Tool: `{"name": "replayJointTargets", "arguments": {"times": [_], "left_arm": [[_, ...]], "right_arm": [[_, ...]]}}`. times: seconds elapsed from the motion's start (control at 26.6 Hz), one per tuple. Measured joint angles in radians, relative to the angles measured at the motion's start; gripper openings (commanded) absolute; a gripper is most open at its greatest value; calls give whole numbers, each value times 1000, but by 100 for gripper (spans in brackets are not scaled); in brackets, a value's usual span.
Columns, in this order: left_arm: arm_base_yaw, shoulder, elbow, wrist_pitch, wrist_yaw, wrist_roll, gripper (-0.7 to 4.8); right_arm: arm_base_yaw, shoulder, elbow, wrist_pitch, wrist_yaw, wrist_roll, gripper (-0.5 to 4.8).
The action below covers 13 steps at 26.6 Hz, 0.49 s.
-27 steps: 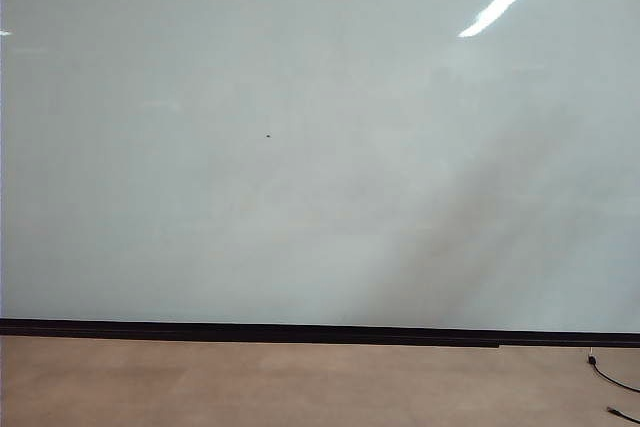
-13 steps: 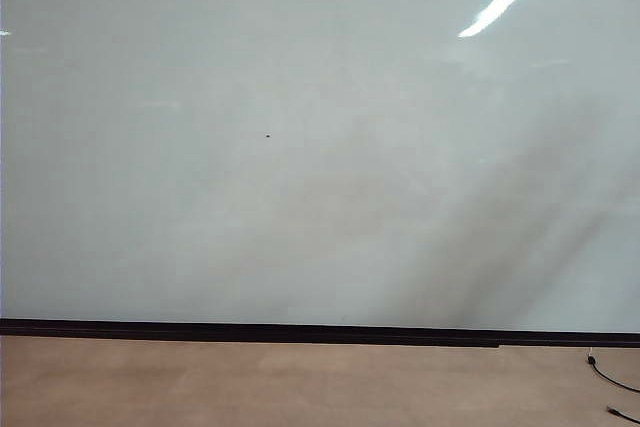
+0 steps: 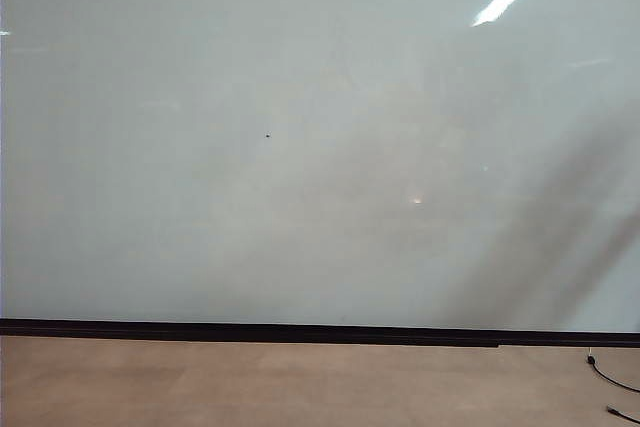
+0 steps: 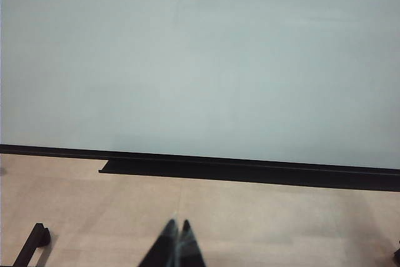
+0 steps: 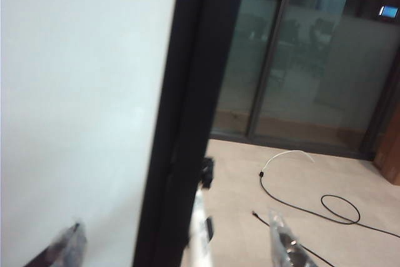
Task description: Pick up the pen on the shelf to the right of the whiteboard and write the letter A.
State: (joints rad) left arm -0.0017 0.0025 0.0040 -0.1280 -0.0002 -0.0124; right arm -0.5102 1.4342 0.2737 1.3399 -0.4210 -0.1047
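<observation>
A pale tan, matte floor (image 3: 300, 382) runs below the board. A thin black cable (image 3: 612, 379) lies at its right edge in the exterior view. In the right wrist view, a looped black cable (image 5: 325, 207) with a white end section (image 5: 282, 156) sprawls on the floor before tall dark glass panels (image 5: 312, 54) with black frames.

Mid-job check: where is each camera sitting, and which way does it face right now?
Exterior view: off the arms, square-on to the whiteboard and floor; no robot part shows.
Left wrist view: low, facing the board's black bottom strip; the left gripper shows, jaws together.
Right wrist view: at the board's right edge, looking past it to glass doors; the right gripper shows, jaws wide, what may be the pen between them.
Shared: all three see the whiteboard.
</observation>
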Motion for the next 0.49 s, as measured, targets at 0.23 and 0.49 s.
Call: {"name": "replayJointTargets", "arguments": {"times": [0.23, 0.49], "left_arm": [[0, 0, 0, 0, 0, 0, -4], [0, 0, 0, 0, 0, 0, -4]], "right_arm": [[0, 170, 114, 22, -7, 5, 378], [0, 365, 225, 48, -48, 65, 378]]}}
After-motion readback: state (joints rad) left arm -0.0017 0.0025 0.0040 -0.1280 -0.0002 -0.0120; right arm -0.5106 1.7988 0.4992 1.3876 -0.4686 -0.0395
